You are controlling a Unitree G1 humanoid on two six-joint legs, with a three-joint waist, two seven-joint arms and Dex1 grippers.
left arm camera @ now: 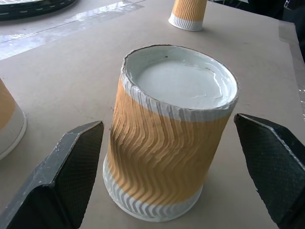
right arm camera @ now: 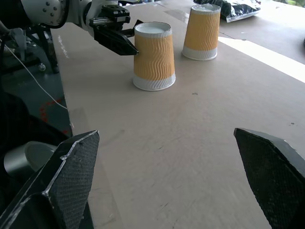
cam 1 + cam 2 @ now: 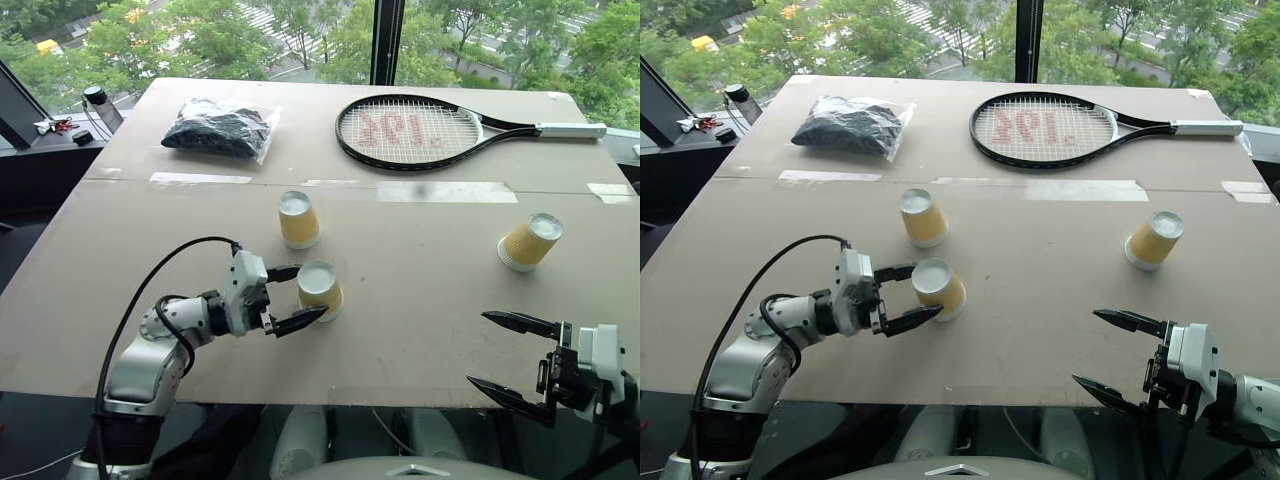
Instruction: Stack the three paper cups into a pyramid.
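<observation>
Right gripper (image 3: 505, 355): jaws wide apart, empty, at the table's near edge.
Left gripper (image 3: 292, 296): jaws spread wide, straddling the nearest upturned yellow-tan ribbed paper cup (image 3: 320, 290), not gripping.

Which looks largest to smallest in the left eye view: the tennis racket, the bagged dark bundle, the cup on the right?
1. Tennis racket, clearly largest.
2. Bagged dark bundle.
3. Cup on the right, smallest, though it stands nearer the camera than the other two.

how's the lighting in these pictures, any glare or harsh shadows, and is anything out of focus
Head views: soft daylight from the windows behind, faint shadows under the cups, pale sheen on the tape strips across the table. Left wrist view: the near cup is sharp, the far cup slightly soft. Right wrist view: a bright glare band on the table beside the plastic bag.
</observation>
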